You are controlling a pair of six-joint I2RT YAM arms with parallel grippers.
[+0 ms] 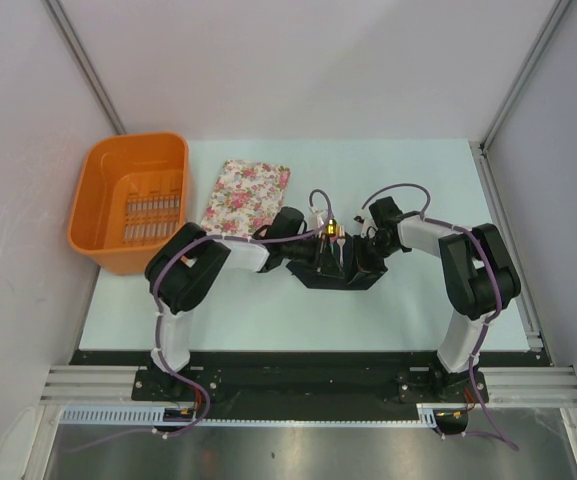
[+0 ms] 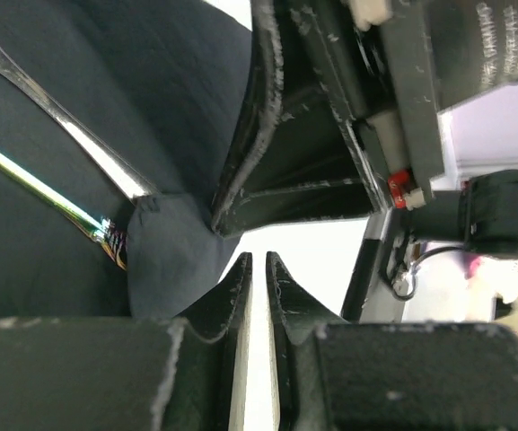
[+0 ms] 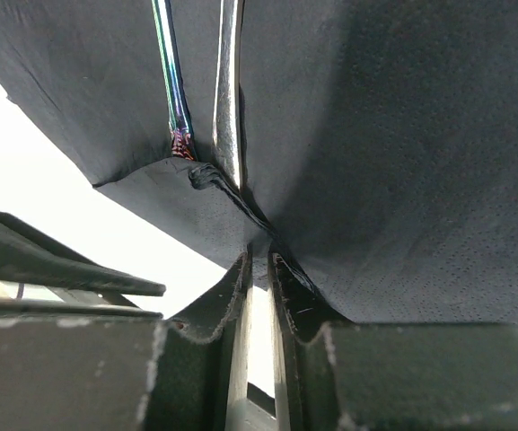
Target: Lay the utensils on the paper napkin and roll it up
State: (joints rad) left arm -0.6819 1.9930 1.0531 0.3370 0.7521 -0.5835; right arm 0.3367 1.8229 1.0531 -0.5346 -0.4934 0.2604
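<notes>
Two claws meet mid-table (image 1: 268, 310) over the paper napkin (image 3: 375, 135). The right gripper (image 3: 259, 259) pinches a bunched napkin fold at its tips. The left gripper (image 2: 259, 260) is narrow, with a thin bright slit and nothing in it; the napkin is just beside one finger. The utensils (image 3: 171, 81) lie inside the napkin's fold. A floral cloth (image 1: 245, 197) and an orange basket (image 1: 98, 190) sit far-left.

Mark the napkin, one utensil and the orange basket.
napkin (image 3: 402, 135): right wrist view, flat stretch of the black sheet.
utensil (image 3: 171, 72): right wrist view, its thin handle.
basket (image 1: 96, 195): top view, inner left wall.
</notes>
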